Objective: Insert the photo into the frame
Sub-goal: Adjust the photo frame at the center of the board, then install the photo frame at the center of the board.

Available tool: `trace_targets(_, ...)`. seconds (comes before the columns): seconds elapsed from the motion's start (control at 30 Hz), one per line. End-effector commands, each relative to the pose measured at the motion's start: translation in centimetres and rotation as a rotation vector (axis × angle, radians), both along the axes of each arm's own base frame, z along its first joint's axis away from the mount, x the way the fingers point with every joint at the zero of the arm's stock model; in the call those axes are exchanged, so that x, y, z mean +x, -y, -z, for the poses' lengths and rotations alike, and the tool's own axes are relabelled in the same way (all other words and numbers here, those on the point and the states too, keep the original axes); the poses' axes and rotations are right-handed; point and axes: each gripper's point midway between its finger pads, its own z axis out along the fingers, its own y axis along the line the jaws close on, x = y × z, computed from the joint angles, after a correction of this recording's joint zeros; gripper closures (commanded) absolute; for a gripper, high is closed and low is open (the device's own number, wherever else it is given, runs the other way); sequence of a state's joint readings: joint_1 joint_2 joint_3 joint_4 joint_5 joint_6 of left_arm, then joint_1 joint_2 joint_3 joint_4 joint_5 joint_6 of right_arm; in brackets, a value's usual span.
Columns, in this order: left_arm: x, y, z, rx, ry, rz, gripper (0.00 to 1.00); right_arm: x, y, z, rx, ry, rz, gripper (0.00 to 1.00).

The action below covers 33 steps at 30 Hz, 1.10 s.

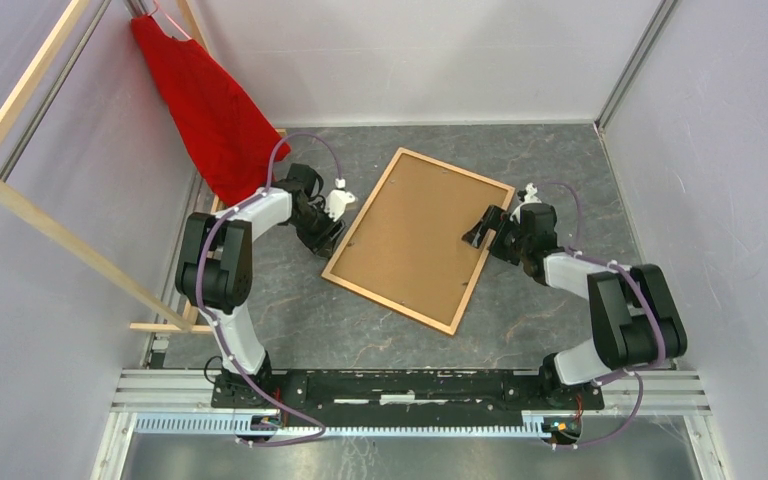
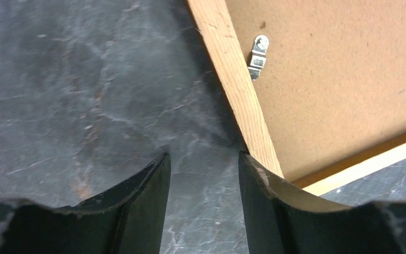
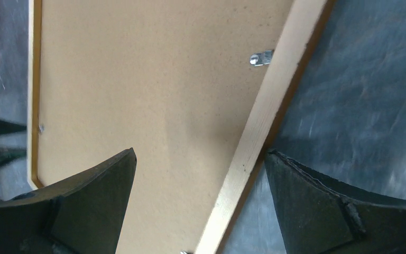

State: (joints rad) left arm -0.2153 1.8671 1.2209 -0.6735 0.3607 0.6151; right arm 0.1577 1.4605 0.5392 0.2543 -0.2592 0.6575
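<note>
The frame (image 1: 418,238) lies tilted in the middle of the table with its plain brown board back up. The photo is not in view. My left gripper (image 1: 328,238) is open and empty just outside the frame's left rail (image 2: 232,79), low over the table; its right finger (image 2: 259,201) sits against the rail near the corner. My right gripper (image 1: 480,228) is open and straddles the frame's right rail (image 3: 264,121), with one finger over the board (image 3: 137,79) and the other over the table.
Small metal clips (image 2: 257,53) (image 3: 260,57) sit at the board's edges. A red cloth (image 1: 210,100) hangs at the back left on a pale wooden slat rack (image 1: 20,190). Pale walls close in the table at the back and right.
</note>
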Motion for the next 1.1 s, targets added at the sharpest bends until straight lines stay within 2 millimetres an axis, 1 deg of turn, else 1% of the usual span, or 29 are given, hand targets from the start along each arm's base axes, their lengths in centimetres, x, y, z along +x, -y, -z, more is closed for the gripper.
trace_targets(0.0,-4.6,3.3,0.6,-0.076,-0.093,0.099,0.41,4.0,-0.8,-1.6,0.018,0.055,-0.036,0.03)
trace_targets(0.07,-5.6,4.2,0.6,-0.084,-0.103,0.125,0.41,4.8,-0.2,-1.4,-0.010,0.042,-0.021,0.04)
trace_targets(0.13,-5.7,4.5,0.3,-0.099,-0.108,0.125,0.40,5.2,1.1,-1.6,-0.053,0.040,0.024,0.04)
trace_targets(0.23,-6.1,4.6,-1.0,-0.144,-0.122,0.132,0.38,5.2,3.7,-2.8,-0.146,0.068,0.122,0.04)
trace_targets(0.3,-6.5,4.6,-2.2,-0.200,-0.136,0.142,0.37,4.9,4.7,-4.1,-0.179,0.102,0.165,0.05)
trace_targets(0.37,-6.6,4.7,-3.2,-0.246,-0.146,0.148,0.36,4.4,4.4,-5.7,-0.151,0.153,0.180,0.07)
trace_targets(0.43,-6.7,5.1,-3.6,-0.283,-0.169,0.149,0.36,4.0,3.2,-6.9,-0.120,0.192,0.167,0.10)
trace_targets(0.5,-6.5,5.6,-3.8,-0.314,-0.190,0.150,0.36,3.4,1.5,-7.6,-0.092,0.204,0.141,0.11)
trace_targets(0.57,-6.2,6.1,-3.8,-0.334,-0.201,0.152,0.36,2.6,-1.1,-8.4,-0.025,0.228,0.101,0.14)
trace_targets(0.63,-5.9,6.4,-3.5,-0.348,-0.216,0.151,0.36,1.6,-4.0,-8.6,0.036,0.243,0.053,0.17)
trace_targets(0.77,-5.4,6.8,-2.4,-0.359,-0.252,0.131,0.40,-0.6,-10.3,-7.1,0.121,0.199,-0.055,0.26)
trace_targets(0.83,-5.2,6.7,-1.6,-0.344,-0.260,0.122,0.45,-1.5,-13.1,-6.3,0.162,0.173,-0.094,0.33)
trace_targets(0.9,-5.1,6.4,-1.0,-0.330,-0.266,0.114,0.51,-2.2,-16.0,-5.6,0.190,0.152,-0.140,0.44)
trace_targets(0.97,-5.3,6.3,-0.8,-0.329,-0.272,0.111,0.59,-2.8,-19.0,-4.8,0.207,0.124,-0.191,0.48)
trace_targets(1.07,-5.3,6.3,-0.5,-0.327,-0.270,0.109,0.65,-3.5,-22.9,-4.1,0.226,0.095,-0.249,0.51)
